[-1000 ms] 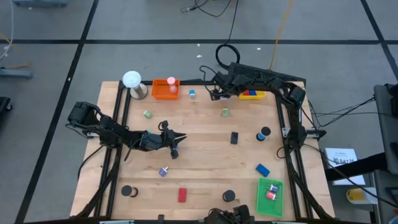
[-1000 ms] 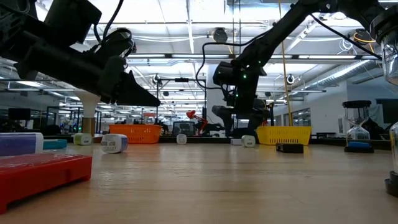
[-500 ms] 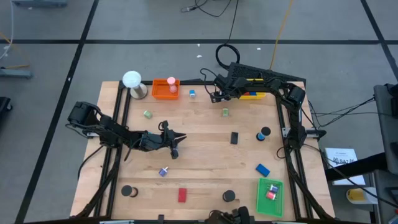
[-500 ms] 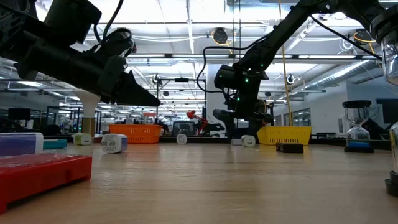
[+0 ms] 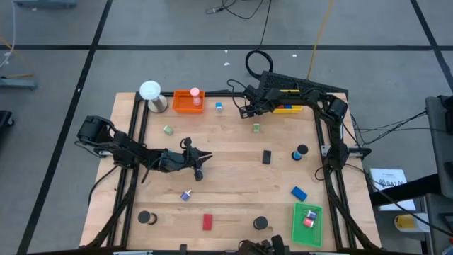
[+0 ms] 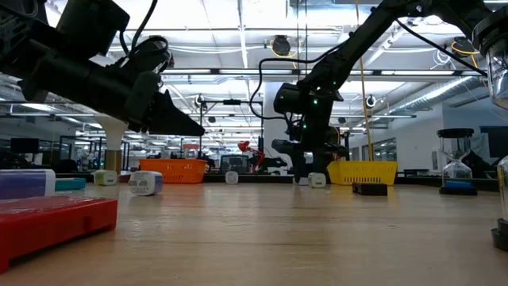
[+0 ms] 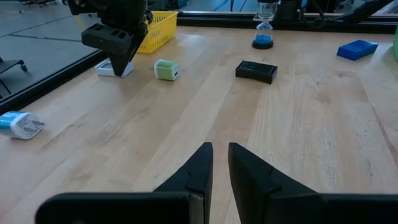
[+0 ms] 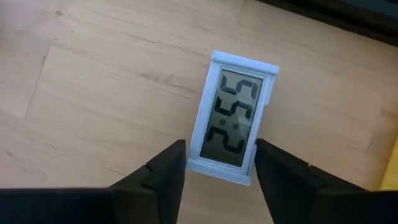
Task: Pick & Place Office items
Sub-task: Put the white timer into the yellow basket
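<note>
We've got the right gripper (image 8: 213, 163) down at the table's far edge beside the yellow tray (image 5: 287, 108), fingers straddling a small white digital clock (image 8: 235, 126), closed in against both sides of it. Left gripper (image 7: 217, 163) hovers mid-table, fingers nearly together, empty.

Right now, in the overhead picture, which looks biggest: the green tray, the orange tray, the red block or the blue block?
1. green tray
2. orange tray
3. red block and blue block: look about alike, so I won't rank them.
</note>
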Tool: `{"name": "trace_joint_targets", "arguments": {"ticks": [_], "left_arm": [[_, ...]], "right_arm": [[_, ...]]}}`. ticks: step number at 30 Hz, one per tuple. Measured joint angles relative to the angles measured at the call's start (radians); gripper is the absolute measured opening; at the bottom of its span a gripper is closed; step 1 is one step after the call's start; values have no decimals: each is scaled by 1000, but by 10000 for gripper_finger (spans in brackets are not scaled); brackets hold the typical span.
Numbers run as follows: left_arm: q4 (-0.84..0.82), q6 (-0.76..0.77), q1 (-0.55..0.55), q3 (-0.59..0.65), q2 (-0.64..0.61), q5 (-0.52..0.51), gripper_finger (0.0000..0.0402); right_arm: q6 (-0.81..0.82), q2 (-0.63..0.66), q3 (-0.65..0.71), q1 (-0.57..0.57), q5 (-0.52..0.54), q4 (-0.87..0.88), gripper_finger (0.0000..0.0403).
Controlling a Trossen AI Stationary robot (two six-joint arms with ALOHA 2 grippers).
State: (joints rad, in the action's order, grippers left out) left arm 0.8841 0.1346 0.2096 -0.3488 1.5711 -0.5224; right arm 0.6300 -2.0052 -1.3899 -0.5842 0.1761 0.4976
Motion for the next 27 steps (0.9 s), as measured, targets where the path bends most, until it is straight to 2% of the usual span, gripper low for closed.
{"name": "trace_joint_targets", "arguments": {"ticks": [5,13,23,27], "left_arm": [[0,0,0,0,0,0,56],[0,0,0,0,0,0,56],[0,0,0,0,0,0,56],[0,0,0,0,0,0,56]], "right_arm": [[-14,17,0,-5,-47,7,163],[-25,107,0,-5,-50,47,168],[-52,363,0,-21,-44,243,167],[-51,482,0,-37,2,361,167]]}}
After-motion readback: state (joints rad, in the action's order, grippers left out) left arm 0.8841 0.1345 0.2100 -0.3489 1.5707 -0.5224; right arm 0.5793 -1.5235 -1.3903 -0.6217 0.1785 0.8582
